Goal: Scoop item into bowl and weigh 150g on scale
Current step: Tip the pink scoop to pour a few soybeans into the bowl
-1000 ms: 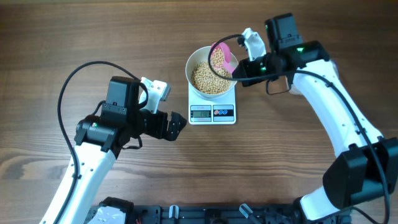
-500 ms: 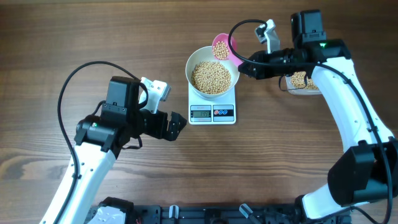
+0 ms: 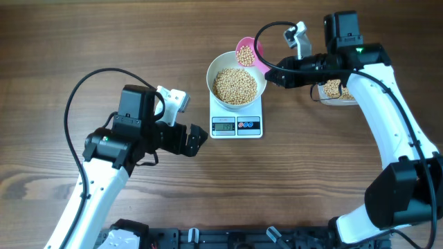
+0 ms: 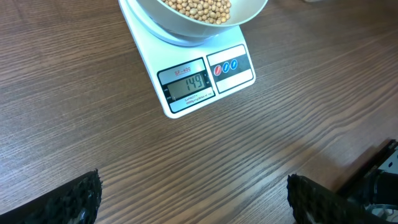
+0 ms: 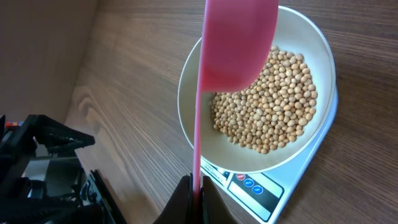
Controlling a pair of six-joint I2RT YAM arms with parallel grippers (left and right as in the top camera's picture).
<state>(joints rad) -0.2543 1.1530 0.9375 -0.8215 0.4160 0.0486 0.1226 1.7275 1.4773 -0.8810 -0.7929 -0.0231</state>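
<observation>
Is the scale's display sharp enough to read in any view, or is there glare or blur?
Left wrist: scale display crisp, no glare, reads 149. Overhead: it is too small to read. Right wrist: pink scoop close to the lens, display not legible.

I see the scale (image 3: 236,126) mid-table, with the bowl (image 3: 211,77) on it and the beans (image 3: 235,86) in the bowl. The scoop (image 3: 247,53) hangs behind the scale, over the bowl's far rim. A container (image 3: 334,90) lies right of the scale, and my left gripper (image 3: 196,139) is left of it.
</observation>
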